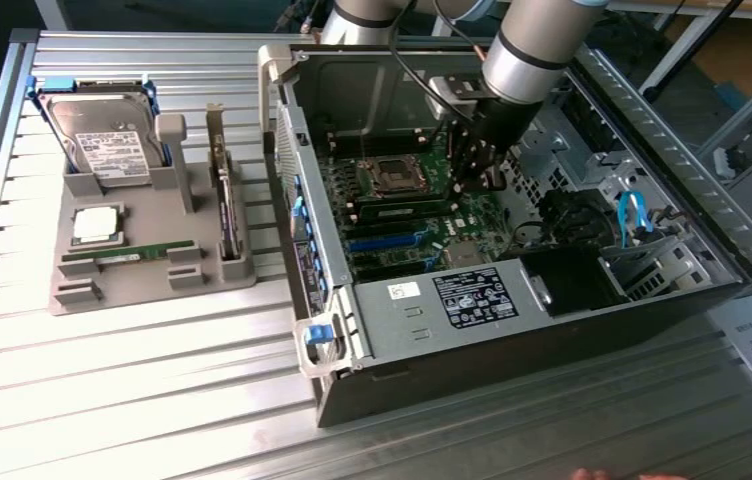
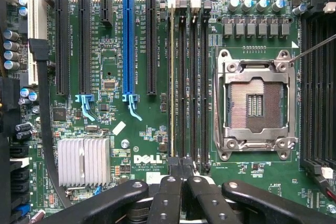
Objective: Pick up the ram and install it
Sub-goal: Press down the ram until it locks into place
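Ideally, the gripper (image 2: 181, 174), its jaws pressed together with nothing pinched, should bear straight down on the near end of the ram (image 2: 172, 77), which stands on edge in the motherboard (image 2: 113, 56) memory slot farthest from the processor socket (image 2: 255, 103).

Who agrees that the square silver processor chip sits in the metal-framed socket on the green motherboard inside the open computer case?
Not right. The exterior view shows the square silver processor chip on the grey tray outside the case; the wrist view shows the metal-framed socket empty.
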